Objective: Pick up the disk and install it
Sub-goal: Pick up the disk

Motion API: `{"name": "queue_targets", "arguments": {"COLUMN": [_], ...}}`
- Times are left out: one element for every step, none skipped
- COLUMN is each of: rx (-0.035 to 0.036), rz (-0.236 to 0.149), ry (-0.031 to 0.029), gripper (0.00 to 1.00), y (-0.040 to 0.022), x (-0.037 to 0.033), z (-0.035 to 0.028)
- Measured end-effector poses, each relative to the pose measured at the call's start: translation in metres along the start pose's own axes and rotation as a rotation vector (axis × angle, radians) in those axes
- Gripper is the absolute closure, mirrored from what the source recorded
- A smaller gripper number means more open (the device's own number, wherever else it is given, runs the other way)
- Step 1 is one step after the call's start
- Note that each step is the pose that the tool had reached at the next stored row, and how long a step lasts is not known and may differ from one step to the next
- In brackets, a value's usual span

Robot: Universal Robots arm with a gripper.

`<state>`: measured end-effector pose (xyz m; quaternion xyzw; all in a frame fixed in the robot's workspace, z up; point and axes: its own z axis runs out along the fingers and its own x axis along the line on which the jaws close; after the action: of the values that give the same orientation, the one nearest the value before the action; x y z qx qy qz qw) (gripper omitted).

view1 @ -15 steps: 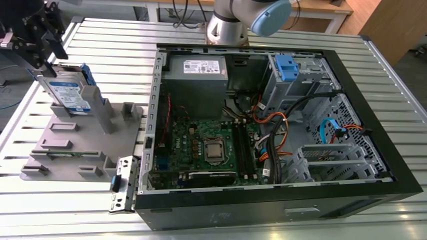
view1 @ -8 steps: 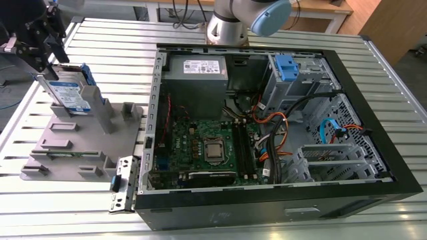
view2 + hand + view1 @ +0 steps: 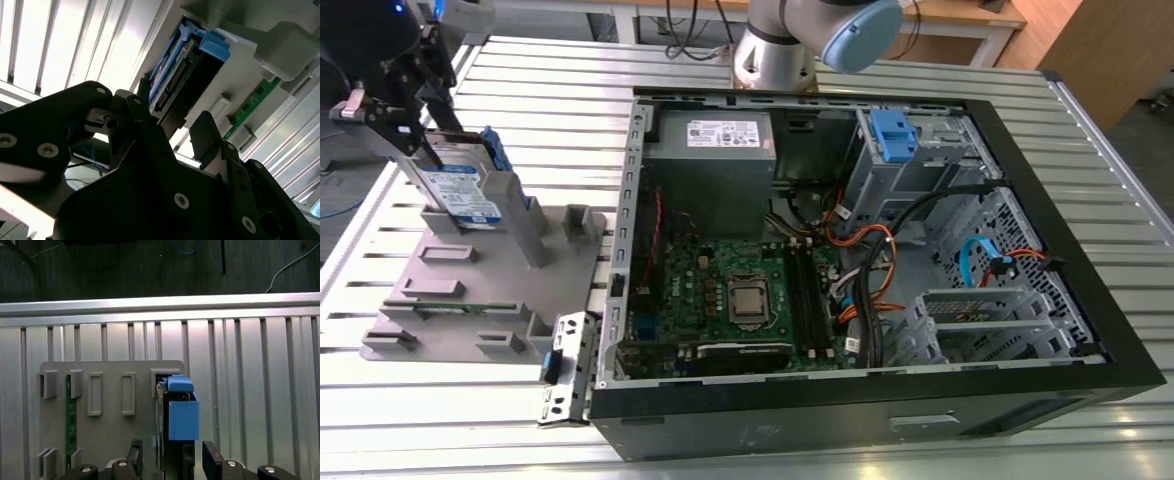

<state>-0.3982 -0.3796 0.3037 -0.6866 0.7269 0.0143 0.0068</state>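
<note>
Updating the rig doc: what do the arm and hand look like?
Silver-grey tubular arm with a pale blue joint cap. Black angular metal hand: layered linkage plates pinned with silver screws, ending in two blocky black fingers.

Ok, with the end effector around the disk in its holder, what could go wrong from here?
In the first wrist view the disk sits off-centre in the open end effector; closing may tilt it in the grey fixture.
It stands upright in a slot; a skewed pull might jam it.
Loose cables crowd the computer case and could snag the disk.
</note>
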Motion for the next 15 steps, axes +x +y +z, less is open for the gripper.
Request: {"name": "queue_targets", "arguments": {"rx": [-0.0001, -0.0001, -0.0002, -0.0002, -0.0002, -0.0005, -0.0005, -0.0004, -0.0003, -0.0002, -0.0001, -0.0001, -0.0001, -0.0003, -0.0003], "rz": [-0.002, -0.005, -0.007, -0.008, -0.010, -0.010, -0.010, -0.010, -0.010, -0.010, -0.010, -0.010, -0.010, -0.010, -0.010], "ry": [0.0001, 0.0000, 0.0000, 0.0000, 0.0000, 0.0002, 0.0003, 0.0002, 0.0001, 0.0001, 0.0000, 0.0000, 0.0001, 0.0002, 0.0001], "gripper": [0.41, 0.41, 0.41, 0.41, 0.41, 0.41, 0.41, 0.41, 0.41, 0.41, 0.41, 0.41, 0.41, 0.41, 0.41], "y": [0.0000, 0.0000, 0.0000, 0.0000, 0.0000, 0.0000, 0.0000, 0.0000, 0.0000, 0.0000, -0.0001, -0.0001, 0.0000, 0.0000, 0.0000], "x": [0.0000, 0.0001, 0.0001, 0.0001, 0.0001, 0.0001, 0.0001, 0.0001, 0.0001, 0.0001, 0.0001, 0.0001, 0.0001, 0.0001, 0.0001], "z": [0.0011, 0.0021, 0.0029, 0.0036, 0.0042, 0.0042, 0.0042, 0.0044, 0.0045, 0.0044, 0.0044, 0.0044, 0.0043, 0.0042, 0.0041]}}
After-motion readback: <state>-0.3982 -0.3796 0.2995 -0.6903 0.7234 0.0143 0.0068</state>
